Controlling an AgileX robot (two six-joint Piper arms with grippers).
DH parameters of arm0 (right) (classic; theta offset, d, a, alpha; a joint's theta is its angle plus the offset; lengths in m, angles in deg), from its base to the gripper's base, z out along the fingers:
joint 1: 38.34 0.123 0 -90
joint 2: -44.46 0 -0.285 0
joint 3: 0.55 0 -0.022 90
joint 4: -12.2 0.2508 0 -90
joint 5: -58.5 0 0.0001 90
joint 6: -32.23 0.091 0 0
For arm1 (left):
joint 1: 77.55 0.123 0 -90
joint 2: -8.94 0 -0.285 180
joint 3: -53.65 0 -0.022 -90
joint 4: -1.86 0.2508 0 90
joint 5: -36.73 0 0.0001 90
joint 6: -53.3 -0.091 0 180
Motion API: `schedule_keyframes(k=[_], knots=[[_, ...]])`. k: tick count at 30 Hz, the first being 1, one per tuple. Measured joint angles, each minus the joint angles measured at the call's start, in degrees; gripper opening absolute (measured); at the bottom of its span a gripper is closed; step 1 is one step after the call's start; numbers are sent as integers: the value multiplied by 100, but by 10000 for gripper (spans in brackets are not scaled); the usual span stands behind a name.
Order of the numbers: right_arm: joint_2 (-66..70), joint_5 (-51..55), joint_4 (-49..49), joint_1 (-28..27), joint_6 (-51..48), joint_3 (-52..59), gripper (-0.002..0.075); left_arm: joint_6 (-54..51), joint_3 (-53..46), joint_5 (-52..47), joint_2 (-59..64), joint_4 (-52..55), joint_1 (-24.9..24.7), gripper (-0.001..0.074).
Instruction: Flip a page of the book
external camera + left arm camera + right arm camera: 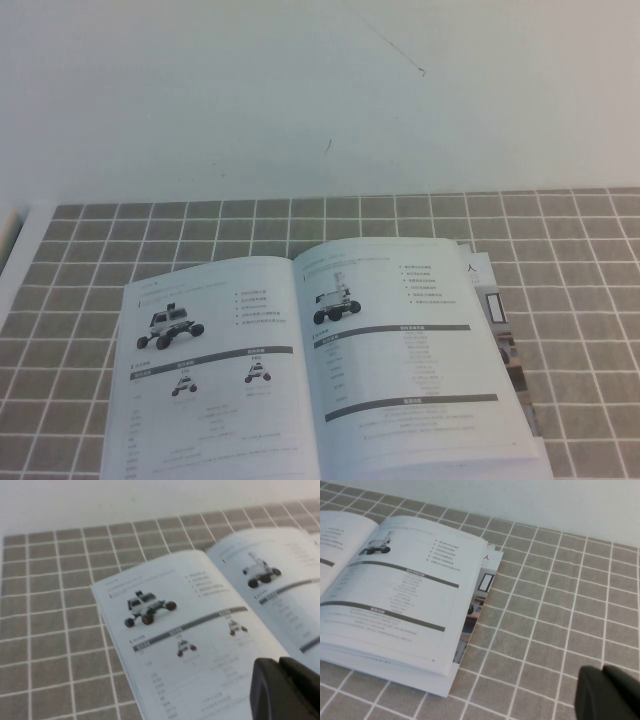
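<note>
- My left gripper (285, 687) is hovering over the near part of the book's left-hand page; only its dark body is showing at the corner of the left wrist view, and it is clenched on nothing
- The tablecloth (90, 260), grey squares with white lines, is lying under everything, with a plain white wall (300, 90) rising behind it
- The book (320, 370) is lying open and flat on the cloth, spine running away from me, a rover photo sitting high on each side
- The page (405, 350) on the right-hand side is lying flat on its stack, with a few lower leaves poking out past its outer edge
- My right gripper (607, 692) is hanging over bare cloth just beside the book's right edge, touching nothing, clenched on nothing
</note>
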Motion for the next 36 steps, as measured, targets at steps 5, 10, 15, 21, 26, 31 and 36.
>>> schedule_keyframes(k=[5, 10, 15, 21, 26, 31, 36], knots=[[0, 0, 0, 0, 0, 0, -1, -1270, -532, 1070, -906, -927, 1442, -4], [0, 0, 4, 0, 0, 0, -1, -2259, -1679, 2411, -1623, -1670, 2420, -4], [0, 0, 32, 0, 0, 9, -1, -2410, -2641, 2534, -1743, -1777, 2660, -4], [0, 0, 55, 0, 0, 9, -1, -2421, -2886, 2117, -1751, -1889, 2673, -4], [0, 0, 82, 0, 0, 9, -1, -2411, -2886, 2117, -1766, -1902, 2673, -4], [0, 0, 82, 0, 0, 9, -1, -2411, -2886, 2127, -1766, -1902, 2673, -4], [0, 0, 86, 0, 0, 9, -1, -2423, -2886, 2113, -1766, -1935, 2673, -4]])
